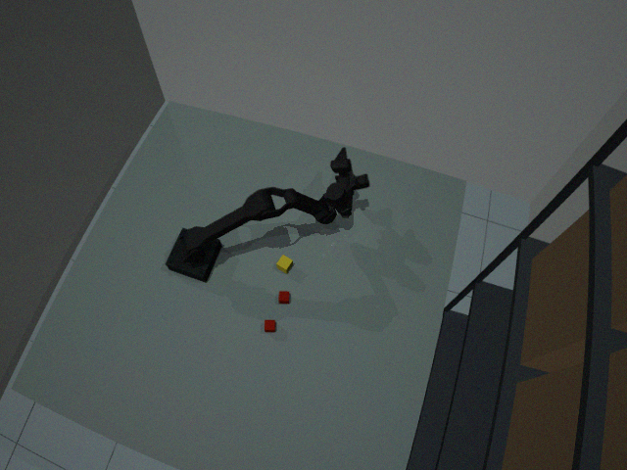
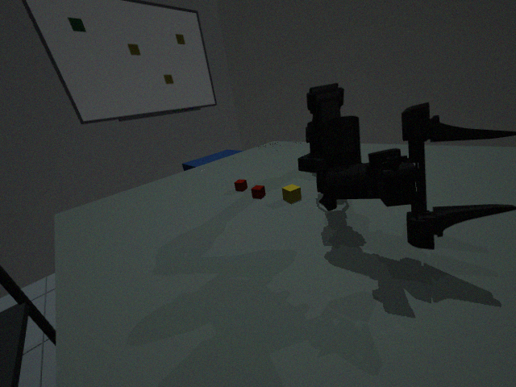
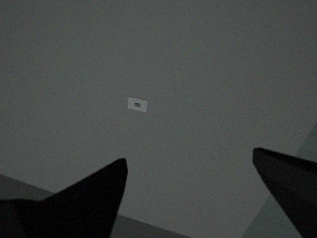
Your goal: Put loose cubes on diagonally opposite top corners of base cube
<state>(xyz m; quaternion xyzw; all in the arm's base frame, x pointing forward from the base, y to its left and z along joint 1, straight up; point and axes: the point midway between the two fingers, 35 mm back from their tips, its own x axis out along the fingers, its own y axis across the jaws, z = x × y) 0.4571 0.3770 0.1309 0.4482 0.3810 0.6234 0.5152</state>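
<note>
A yellow cube [image 1: 284, 263] [image 2: 291, 193], the largest of the three and by its look the base cube, sits on the table with nothing on top. One red cube [image 1: 284, 297] [image 2: 258, 192] lies on the table a short way from it. The other red cube [image 1: 269, 325] [image 2: 240, 185] lies farther off, beyond the first; the three stand apart. My gripper [image 2: 511, 169] [image 3: 188, 160] is open and empty, raised above the table and pointing sideways, away from the cubes. Its fingers are one above the other in the exterior view. No cube shows in the wrist view.
The arm's base [image 1: 193, 258] stands on the pale table [image 1: 167, 353] [image 2: 104, 250], left of the yellow cube in the top view. A wall rises behind the gripper. A dark-framed shelving rack is beyond the table's right edge. A whiteboard [image 2: 104, 75] hangs on a wall.
</note>
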